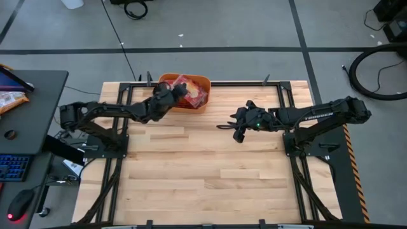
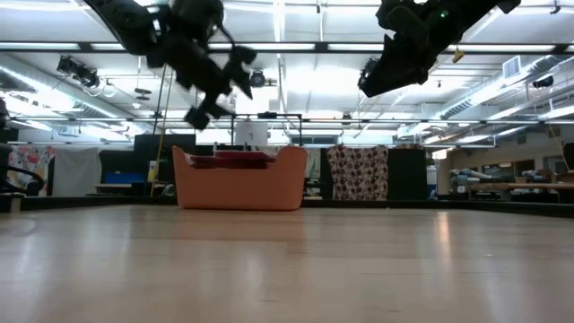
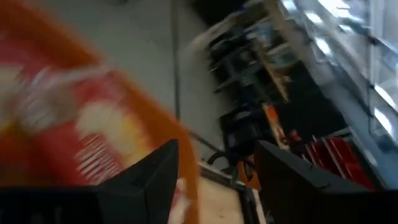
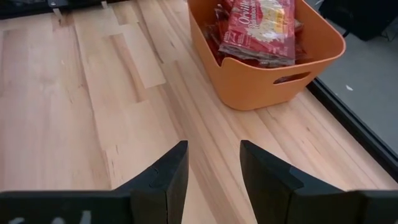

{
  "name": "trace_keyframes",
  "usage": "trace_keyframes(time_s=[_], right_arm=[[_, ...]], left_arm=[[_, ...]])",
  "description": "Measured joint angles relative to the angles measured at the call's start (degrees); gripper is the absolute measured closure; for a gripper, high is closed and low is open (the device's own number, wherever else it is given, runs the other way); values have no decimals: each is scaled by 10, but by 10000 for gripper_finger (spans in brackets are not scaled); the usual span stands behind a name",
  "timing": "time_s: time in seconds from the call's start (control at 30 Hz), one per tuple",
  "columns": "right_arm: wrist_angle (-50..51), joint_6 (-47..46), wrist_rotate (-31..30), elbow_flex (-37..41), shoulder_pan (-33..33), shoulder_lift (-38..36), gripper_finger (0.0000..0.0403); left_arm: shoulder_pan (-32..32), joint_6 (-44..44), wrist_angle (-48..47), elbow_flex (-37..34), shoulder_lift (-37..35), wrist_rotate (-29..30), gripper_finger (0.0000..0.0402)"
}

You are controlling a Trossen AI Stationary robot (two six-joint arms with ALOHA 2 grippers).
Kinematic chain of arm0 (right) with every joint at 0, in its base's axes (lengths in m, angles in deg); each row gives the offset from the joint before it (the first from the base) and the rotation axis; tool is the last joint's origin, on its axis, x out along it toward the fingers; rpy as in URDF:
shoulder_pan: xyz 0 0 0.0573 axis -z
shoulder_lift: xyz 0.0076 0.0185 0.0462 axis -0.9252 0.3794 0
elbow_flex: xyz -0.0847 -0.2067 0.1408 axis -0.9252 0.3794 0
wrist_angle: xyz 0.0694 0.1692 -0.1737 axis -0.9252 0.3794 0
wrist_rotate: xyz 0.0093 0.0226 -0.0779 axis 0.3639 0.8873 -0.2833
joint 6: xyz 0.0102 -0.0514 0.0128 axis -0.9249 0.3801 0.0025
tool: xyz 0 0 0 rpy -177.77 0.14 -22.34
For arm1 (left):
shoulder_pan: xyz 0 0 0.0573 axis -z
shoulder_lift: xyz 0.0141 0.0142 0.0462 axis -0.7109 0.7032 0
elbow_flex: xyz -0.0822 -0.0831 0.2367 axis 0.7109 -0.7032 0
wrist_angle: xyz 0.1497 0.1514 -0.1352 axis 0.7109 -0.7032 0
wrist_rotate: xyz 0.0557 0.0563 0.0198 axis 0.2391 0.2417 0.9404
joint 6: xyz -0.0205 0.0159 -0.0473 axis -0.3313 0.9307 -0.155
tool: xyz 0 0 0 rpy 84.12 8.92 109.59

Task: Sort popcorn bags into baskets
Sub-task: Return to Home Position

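Note:
An orange basket (image 1: 202, 81) stands at the table's far edge, left of centre, with several red popcorn bags (image 1: 191, 93) piled in it; the top bag (image 4: 261, 23) lies flat on the pile. My left gripper (image 1: 180, 93) hovers over the basket's left side, open, with nothing between its fingers (image 3: 152, 180). My right gripper (image 1: 224, 126) hangs above the table's middle right, open and empty, pointing toward the basket (image 4: 261, 81).
Bare wooden tabletop (image 1: 210, 178) spreads from the basket to the near edge. A black metal frame (image 1: 289, 95) runs around the table. A desk with a keyboard and a mouse (image 1: 19, 203) stands off the table's left side.

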Motion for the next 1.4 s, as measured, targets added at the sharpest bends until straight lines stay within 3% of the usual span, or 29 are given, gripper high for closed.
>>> trace_keyframes(time_s=[0.13, 0.33, 0.53, 0.87, 1.13, 1.4], right_arm=[[0, -10, 3, 0, -8, 0, 253], [34, -81, 61, 0, -14, -45, 255], [99, -121, 67, 4, -28, -111, 267], [58, -226, 53, 110, -59, -209, 273], [51, -256, 54, 159, -69, -296, 273], [27, -294, 33, 214, -69, -413, 273]], left_arm=[[14, 112, 24, 0, -34, 15, 192], [18, 213, -3, 0, -99, -58, 213], [40, 295, -50, -4, -152, -59, 234], [87, 301, -15, -106, -244, -57, 253], [111, 326, -73, -152, -378, -41, 260], [111, 309, -91, -233, -528, -74, 260]])
